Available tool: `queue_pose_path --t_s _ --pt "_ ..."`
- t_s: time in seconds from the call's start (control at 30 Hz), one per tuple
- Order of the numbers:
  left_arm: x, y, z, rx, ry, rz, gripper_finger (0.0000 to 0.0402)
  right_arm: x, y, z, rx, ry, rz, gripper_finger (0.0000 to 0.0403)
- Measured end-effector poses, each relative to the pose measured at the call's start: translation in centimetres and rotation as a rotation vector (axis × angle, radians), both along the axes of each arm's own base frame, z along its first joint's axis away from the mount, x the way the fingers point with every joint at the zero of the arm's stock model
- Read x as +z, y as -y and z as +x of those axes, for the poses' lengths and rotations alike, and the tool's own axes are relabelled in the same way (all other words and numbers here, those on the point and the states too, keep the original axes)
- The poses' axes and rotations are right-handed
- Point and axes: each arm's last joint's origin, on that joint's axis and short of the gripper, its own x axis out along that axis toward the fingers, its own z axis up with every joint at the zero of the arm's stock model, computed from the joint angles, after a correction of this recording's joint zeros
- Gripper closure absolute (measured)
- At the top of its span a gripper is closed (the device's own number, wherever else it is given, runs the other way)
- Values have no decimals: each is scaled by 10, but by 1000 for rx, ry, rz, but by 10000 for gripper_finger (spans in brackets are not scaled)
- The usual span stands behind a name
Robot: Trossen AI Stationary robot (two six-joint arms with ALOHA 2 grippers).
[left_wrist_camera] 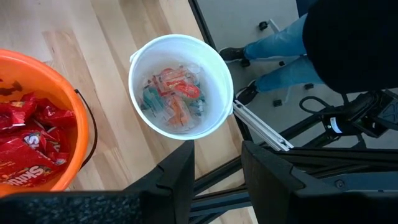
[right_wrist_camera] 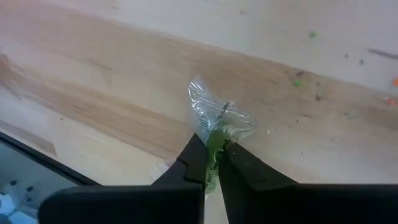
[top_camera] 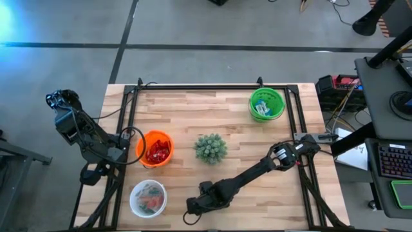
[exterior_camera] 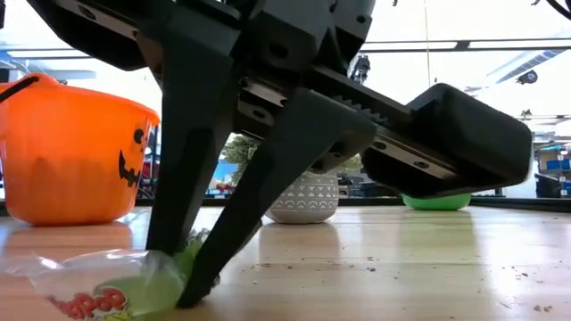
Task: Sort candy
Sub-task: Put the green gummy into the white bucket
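Note:
A small green candy in a clear wrapper lies on the wooden table near its front edge, and my right gripper is shut on it; the low view shows the same candy under the two fingers. My left gripper hangs open above the table's left edge, touching nothing, beside the white bowl. The white bowl holds mixed candy. The orange bowl holds red packets, and the green bowl holds blue-and-white bars. My right gripper pinches the green candy's middle between its two fingertips. The fingers slant down from the table's right and far side. The candy rests on the table, its clear wrapper end sticking out beyond the fingers.
A spiky green plant in a white pot stands mid-table between the bowls. A black frame runs along the table's edges. Crumbs lie on the wood. A person's legs show beyond the front edge.

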Motion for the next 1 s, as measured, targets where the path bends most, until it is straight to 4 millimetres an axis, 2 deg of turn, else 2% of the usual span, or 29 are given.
queue_pose_path --t_s 0.27,0.4,0.7,1.0 --pt "0 0 3 54 54 37 287 32 -5 15 114 145 -76 391" --pt "0 3 8 87 86 52 287 65 -5 27 157 296 -146 391" --pt "5 23 28 106 158 -46 287 124 5 41 301 541 -274 391" --pt "4 47 52 106 217 -109 287 159 24 38 395 627 -356 391"
